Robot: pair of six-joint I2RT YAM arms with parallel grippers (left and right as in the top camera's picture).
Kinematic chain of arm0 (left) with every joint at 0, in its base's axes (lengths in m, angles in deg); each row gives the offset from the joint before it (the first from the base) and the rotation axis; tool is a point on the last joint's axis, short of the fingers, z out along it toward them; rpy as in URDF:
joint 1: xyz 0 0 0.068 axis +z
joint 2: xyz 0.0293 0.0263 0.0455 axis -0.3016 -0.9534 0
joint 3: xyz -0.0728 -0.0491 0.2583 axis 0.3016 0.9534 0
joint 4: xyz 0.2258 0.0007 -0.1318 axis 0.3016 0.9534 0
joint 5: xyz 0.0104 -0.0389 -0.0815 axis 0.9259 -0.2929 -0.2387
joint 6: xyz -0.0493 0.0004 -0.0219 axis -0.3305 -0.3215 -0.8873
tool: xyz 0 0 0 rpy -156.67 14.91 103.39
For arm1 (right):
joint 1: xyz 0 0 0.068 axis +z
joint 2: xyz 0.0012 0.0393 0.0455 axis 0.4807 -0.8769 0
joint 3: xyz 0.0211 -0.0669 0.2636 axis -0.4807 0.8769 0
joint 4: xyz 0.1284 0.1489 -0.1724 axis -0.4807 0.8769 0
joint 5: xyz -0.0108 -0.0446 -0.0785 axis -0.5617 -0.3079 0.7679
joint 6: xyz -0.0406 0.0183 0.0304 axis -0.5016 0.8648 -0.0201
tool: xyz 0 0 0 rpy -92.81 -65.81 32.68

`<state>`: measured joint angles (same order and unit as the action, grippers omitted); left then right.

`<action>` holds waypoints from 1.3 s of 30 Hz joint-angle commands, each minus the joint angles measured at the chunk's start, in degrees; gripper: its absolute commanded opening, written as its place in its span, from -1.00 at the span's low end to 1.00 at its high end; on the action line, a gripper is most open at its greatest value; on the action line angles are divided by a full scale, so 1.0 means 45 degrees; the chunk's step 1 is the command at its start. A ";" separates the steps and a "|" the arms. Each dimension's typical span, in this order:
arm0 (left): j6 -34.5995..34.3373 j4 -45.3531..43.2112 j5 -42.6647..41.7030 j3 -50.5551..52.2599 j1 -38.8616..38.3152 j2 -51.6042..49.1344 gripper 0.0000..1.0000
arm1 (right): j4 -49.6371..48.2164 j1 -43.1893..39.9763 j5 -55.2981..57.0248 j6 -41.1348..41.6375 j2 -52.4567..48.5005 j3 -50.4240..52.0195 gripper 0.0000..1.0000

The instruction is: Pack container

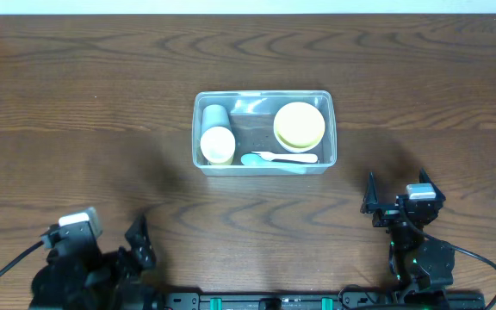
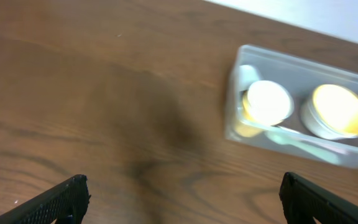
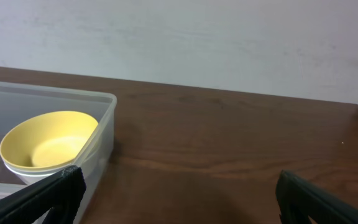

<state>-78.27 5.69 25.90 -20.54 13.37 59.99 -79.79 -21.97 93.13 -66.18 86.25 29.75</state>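
The clear rectangular container [image 1: 263, 96] sits at the table's middle. Inside it are a yellow bowl [image 1: 299, 124] nested in a white bowl at the right, stacked cups [image 1: 217, 143] lying at the left, and a light blue spoon [image 1: 265, 160] with a white spoon along the front wall. The container [image 2: 241, 124] also shows in the left wrist view, and its corner [image 3: 107, 124] with the yellow bowl [image 3: 48, 140] in the right wrist view. My left gripper [image 2: 182, 199] is open and empty at the near left. My right gripper [image 3: 179, 196] is open and empty at the near right.
The dark wood table [image 1: 76, 103] stretches all around the container. A pale wall [image 3: 197, 43] runs behind the table's far edge. The arms' bases sit at the near edge.
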 commanded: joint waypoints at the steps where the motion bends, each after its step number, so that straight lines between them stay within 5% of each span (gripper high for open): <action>1: 0.0340 -0.0923 0.0243 0.1899 0.0661 0.0457 0.96 | 0.0044 -0.0180 0.0092 -0.0194 0.0078 0.0019 0.99; 11: 0.0733 -0.8689 0.0238 0.8743 0.0733 0.3483 0.96 | 0.0044 -0.0180 0.0092 -0.0194 0.0078 0.0019 0.98; 21: 0.1588 -1.3872 0.0238 1.1672 0.0719 0.3993 0.96 | 0.0044 -0.0180 0.0092 -0.0194 0.0078 0.0019 0.99; 39: 0.2540 -1.3347 -0.0330 1.1788 0.0699 0.3691 0.96 | 0.0044 -0.0180 0.0092 -0.0194 0.0078 0.0019 0.98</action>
<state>-67.80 -56.47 24.33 31.28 16.38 76.80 -79.74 -21.97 93.11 -66.20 86.30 29.75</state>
